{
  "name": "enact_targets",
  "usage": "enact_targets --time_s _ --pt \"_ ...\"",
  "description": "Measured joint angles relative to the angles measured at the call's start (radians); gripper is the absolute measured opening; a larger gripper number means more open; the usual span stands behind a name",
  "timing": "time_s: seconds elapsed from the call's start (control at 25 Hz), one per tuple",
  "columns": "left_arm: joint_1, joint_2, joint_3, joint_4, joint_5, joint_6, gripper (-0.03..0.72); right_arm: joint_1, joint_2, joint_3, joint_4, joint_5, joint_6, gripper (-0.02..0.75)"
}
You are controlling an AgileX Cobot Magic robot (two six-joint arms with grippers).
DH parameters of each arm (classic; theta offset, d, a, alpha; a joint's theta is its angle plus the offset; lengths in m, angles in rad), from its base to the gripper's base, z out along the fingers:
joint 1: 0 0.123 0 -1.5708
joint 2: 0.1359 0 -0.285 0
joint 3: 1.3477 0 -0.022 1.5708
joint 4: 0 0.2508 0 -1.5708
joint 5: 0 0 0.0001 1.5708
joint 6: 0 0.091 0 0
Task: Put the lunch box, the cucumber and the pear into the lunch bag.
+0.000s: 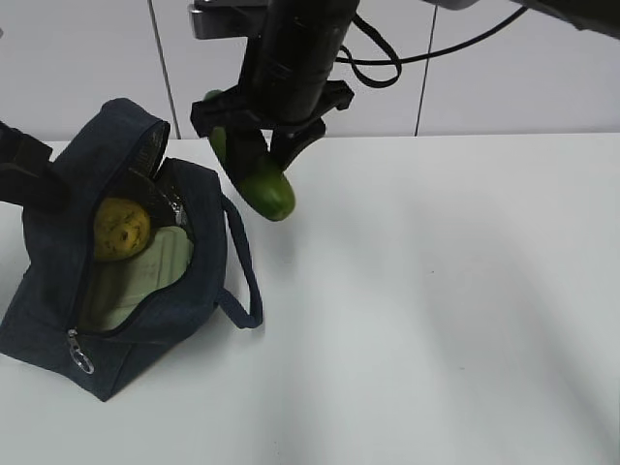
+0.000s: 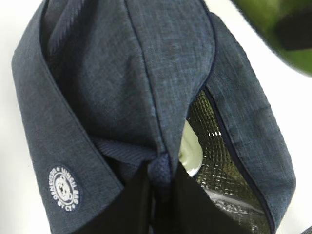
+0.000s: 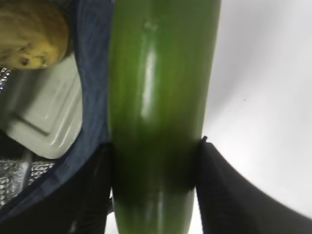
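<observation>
Two of the three items sit inside the lunch bag (image 1: 145,281), which stands unzipped at the table's (image 1: 446,320) left edge: the pear (image 1: 120,229) lies on the pale green lid of the lunch box (image 1: 145,276), toward the bag's back end. Silver zipper pull (image 1: 81,358) hangs at the bag's near corner; one loop handle (image 1: 244,271) droops off its right side onto the table. Left gripper (image 2: 161,187) is at the bag's far-left end, jaws pinched tight on a fold of the navy top flap, holding the mouth open; foil lining (image 2: 214,161) and a sliver of the lunch box lid show through the gap in the left wrist view. Right gripper (image 1: 254,136) hangs above the table's back edge, just right of the bag, jaws clamped on both sides of the cucumber (image 1: 254,174). Cucumber is tilted, lower end pointing down-right, clear of the table and outside the bag's rim.
</observation>
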Motion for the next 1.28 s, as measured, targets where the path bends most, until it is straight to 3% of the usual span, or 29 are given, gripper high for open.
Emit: enact_targets --time_s 0.2,0.4,1.0,1.28 --pt "0.000 0.000 0.000 -0.010 -0.005 0.000 0.017 0.002 0.000 0.000 0.156 0.007 -0.051 0.351" --pt "0.000 0.000 0.000 -0.015 -0.006 0.000 0.017 0.002 0.000 -0.002 0.232 0.013 -0.061 0.351" --pt "0.000 0.000 0.000 -0.018 -0.008 0.000 0.017 0.038 0.018 0.000 0.229 0.013 -0.063 0.350" --pt "0.000 0.000 0.000 -0.018 -0.011 -0.002 0.017 0.040 -0.030 0.084 0.191 0.013 -0.077 0.350"
